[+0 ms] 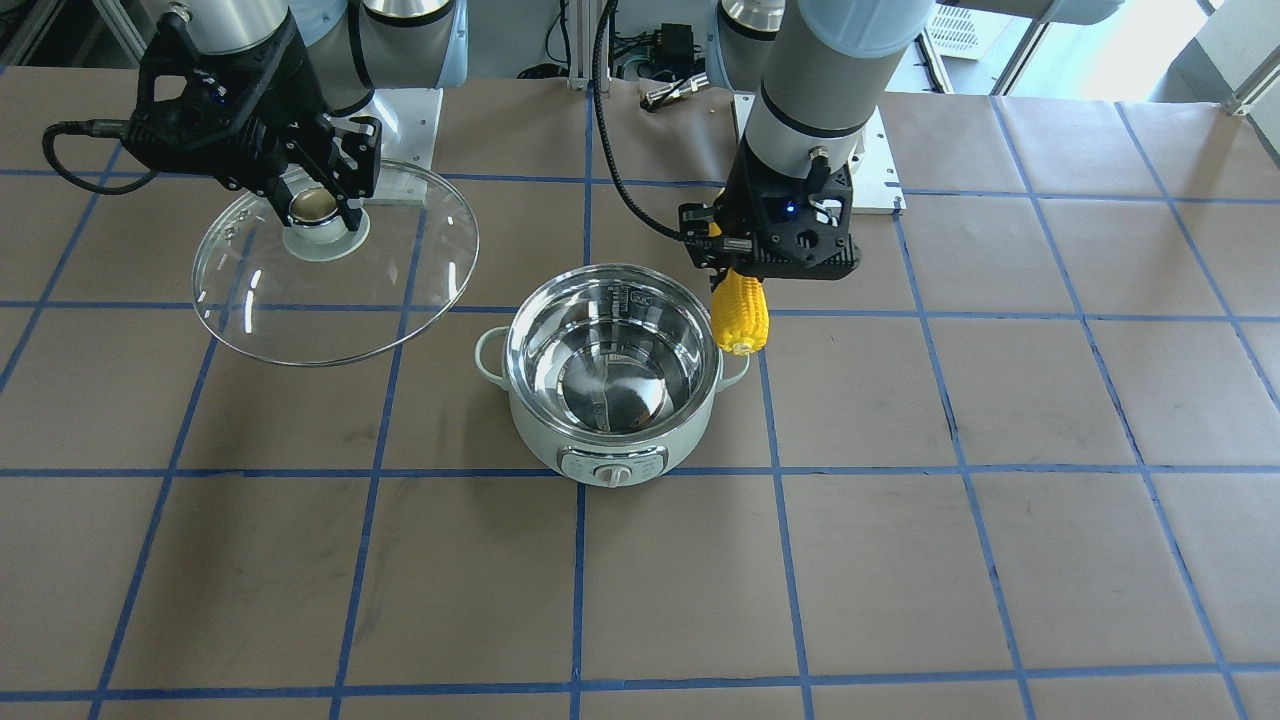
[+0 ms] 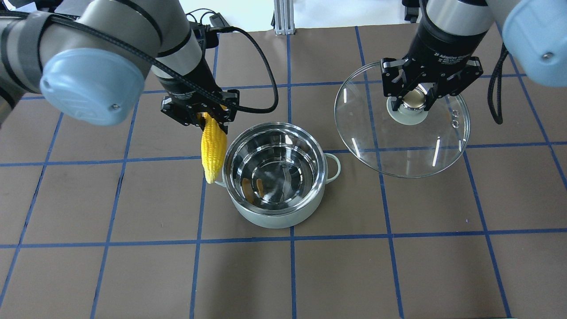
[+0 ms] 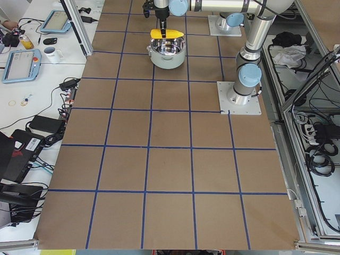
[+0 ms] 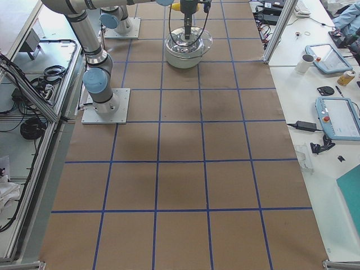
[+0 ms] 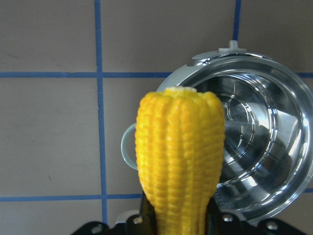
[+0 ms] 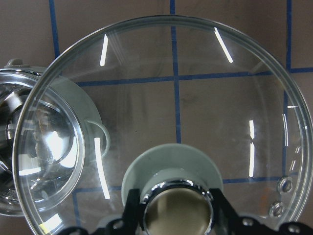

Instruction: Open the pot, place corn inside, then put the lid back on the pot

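The mint-green pot (image 2: 277, 212) stands open on the table, its steel interior empty; it also shows in the front view (image 1: 612, 440). My left gripper (image 2: 208, 117) is shut on the thick end of the yellow corn (image 2: 212, 148), which is held level just outside the pot's rim, over its side handle; the corn also shows in the front view (image 1: 740, 315) and the left wrist view (image 5: 180, 156). My right gripper (image 2: 414, 102) is shut on the knob of the glass lid (image 2: 401, 146), held in the air beside the pot; the lid also shows in the front view (image 1: 335, 290) and the right wrist view (image 6: 195, 112).
The table (image 2: 133, 274) is covered in brown paper with a blue tape grid. In the side views, tablets, a mug and cables lie on the white benches beside the table (image 3: 32, 58).
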Action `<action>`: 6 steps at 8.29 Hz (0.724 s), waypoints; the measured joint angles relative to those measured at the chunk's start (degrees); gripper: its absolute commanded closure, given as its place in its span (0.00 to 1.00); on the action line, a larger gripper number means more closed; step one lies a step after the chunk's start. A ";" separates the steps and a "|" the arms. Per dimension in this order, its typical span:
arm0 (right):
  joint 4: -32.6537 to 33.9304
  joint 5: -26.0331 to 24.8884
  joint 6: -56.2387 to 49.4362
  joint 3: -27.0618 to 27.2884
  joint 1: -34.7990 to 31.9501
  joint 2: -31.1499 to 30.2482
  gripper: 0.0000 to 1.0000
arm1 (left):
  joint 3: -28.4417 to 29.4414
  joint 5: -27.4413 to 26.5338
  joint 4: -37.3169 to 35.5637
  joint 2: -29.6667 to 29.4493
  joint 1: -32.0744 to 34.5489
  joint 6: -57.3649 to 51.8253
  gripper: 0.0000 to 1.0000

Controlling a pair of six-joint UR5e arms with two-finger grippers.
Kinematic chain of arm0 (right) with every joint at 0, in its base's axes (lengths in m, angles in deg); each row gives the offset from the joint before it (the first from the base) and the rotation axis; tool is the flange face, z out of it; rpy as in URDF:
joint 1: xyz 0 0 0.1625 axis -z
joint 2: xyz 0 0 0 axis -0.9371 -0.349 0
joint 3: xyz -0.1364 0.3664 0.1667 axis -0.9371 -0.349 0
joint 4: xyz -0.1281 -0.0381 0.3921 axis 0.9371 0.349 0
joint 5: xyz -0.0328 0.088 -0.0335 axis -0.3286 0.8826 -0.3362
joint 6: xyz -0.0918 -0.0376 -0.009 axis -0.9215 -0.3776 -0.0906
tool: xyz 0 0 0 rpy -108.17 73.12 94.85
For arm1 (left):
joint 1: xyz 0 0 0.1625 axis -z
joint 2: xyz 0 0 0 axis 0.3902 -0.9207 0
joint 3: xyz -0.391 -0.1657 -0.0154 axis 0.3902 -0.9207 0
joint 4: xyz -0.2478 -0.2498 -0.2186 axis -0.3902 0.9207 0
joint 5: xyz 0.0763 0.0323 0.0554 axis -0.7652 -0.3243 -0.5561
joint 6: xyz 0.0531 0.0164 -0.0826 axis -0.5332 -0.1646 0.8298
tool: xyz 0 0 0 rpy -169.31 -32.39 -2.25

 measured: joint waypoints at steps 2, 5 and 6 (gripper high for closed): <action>-0.61 0.16 -0.40 0.04 0.24 -0.06 0.69 | -0.04 0.12 -3.53 -2.97 5.04 4.29 1.00; -0.94 -0.01 -0.51 0.05 0.33 -0.08 0.69 | -0.17 0.07 -9.19 -9.70 9.98 6.58 1.00; -0.96 -0.04 -0.53 0.05 0.34 -0.09 0.69 | -0.31 0.02 -10.32 -11.17 10.45 6.39 1.00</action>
